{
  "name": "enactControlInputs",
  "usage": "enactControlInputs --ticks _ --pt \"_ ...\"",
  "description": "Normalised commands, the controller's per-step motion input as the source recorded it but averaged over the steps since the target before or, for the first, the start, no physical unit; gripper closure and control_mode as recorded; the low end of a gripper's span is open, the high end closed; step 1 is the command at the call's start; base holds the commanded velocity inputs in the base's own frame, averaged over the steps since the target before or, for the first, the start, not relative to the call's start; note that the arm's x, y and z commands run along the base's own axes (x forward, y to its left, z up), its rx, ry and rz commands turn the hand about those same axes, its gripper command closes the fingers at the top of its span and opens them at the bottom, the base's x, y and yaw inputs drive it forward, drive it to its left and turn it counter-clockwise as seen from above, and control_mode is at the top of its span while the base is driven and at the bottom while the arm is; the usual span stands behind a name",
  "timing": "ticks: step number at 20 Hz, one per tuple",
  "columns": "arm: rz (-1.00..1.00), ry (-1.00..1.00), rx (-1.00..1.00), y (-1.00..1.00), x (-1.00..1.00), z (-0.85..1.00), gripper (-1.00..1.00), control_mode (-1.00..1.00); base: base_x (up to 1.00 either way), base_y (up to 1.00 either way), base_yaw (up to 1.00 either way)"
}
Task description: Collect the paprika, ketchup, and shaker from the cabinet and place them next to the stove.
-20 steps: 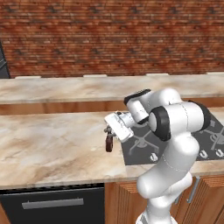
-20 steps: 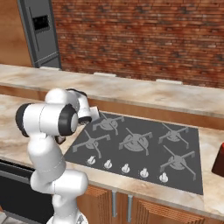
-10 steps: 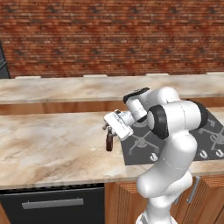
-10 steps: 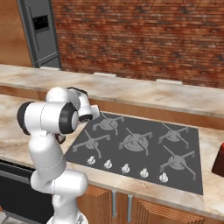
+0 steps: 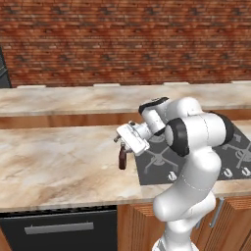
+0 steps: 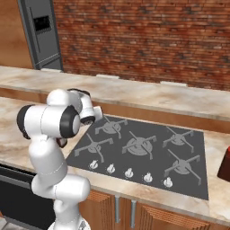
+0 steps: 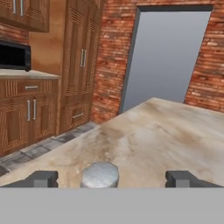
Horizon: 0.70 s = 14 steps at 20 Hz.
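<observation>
Ketchup (image 5: 122, 158) stands upright on the counter (image 5: 59, 166) at the stove's (image 5: 162, 162) nine o'clock, between my spread-open fingers (image 7: 41, 178).

Domestic kitchen, rendered: marble-look counter (image 5: 59, 166) with raised back ledge, gas stove (image 6: 143, 152) with burner grates and white knobs set into it, red brick wall (image 5: 122, 39), wooden base cabinets (image 7: 30, 109), steel refrigerator (image 6: 42, 36), black dishwasher front (image 5: 59, 230) below the counter

One ketchup (image 5: 122, 158) bottle, one stove (image 6: 134, 155) (five burner grates, five knobs)
</observation>
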Motion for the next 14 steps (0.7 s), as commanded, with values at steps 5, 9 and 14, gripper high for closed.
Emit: enactControlInputs --ticks 5,9,14 --pt "0.00 0.05 0.00 0.00 0.00 0.44 -1.00 -1.00 0.00 0.00 0.00" --pt "-0.02 0.02 0.00 0.00 -0.20 0.30 -1.00 -1.00 0.00 0.00 0.00" --pt "-0.06 0.02 0.00 0.00 -0.36 0.29 -1.00 -1.00 0.00 0.00 0.00"
